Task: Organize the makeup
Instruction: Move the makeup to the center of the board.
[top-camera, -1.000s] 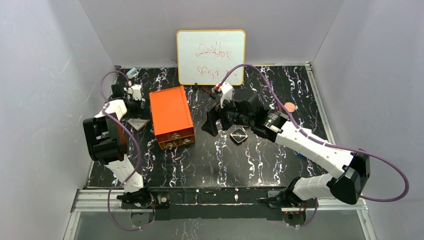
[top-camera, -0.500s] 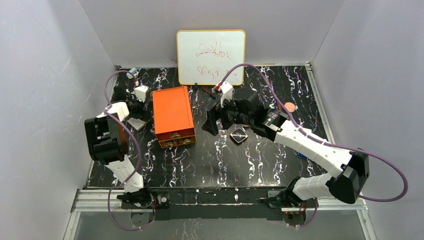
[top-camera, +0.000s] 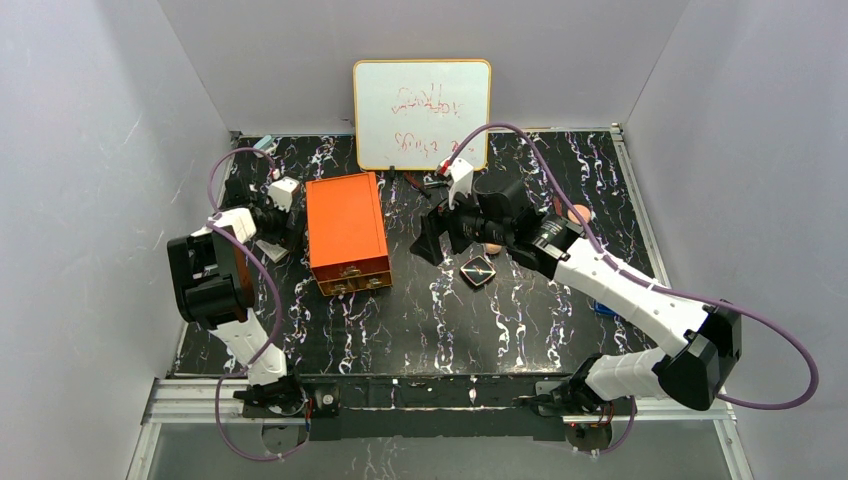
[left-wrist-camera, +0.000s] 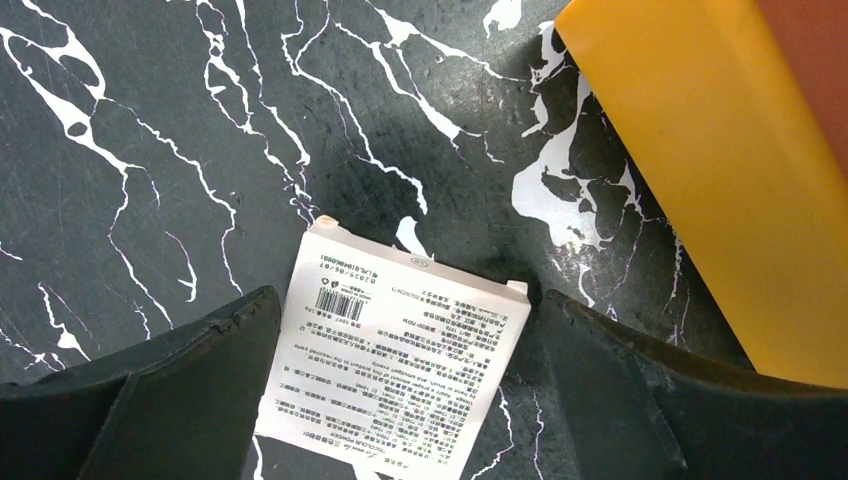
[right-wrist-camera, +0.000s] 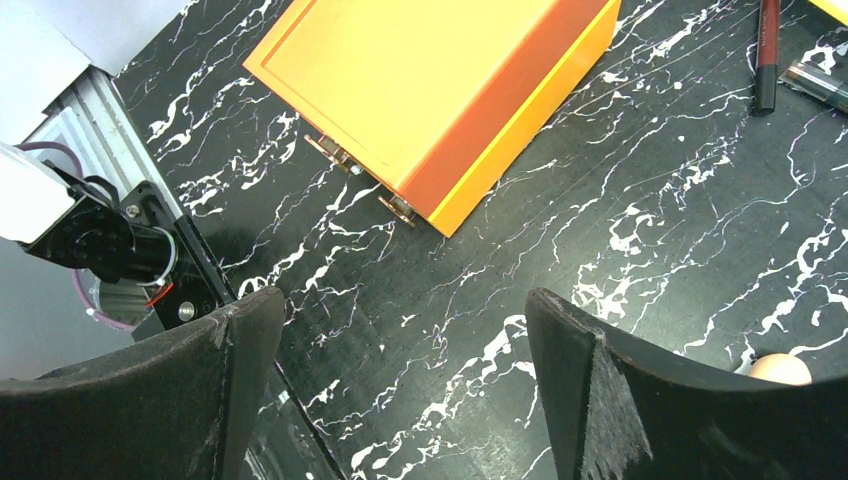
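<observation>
Top external view: black square compact (top-camera: 478, 270) lies mid-table on the marbled table (top-camera: 420, 320), with the peach disc (top-camera: 579, 213) toward the right edge and the orange drawer box (top-camera: 345, 232) at left. Left gripper (left-wrist-camera: 408, 305), jaws wide, hangs over a flat white printed packet (left-wrist-camera: 395, 370) beside the box. Right gripper (right-wrist-camera: 400, 310), jaws wide and empty, hovers near the tan sponge (right-wrist-camera: 780, 369); dark pencils (right-wrist-camera: 765, 50) lie beyond.

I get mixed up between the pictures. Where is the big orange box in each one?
Top external: the orange box sits left of centre.
Left wrist: the box fills the upper right corner.
Right wrist: the box is at the top middle.
Shared landmark: the black table with white veins.
</observation>
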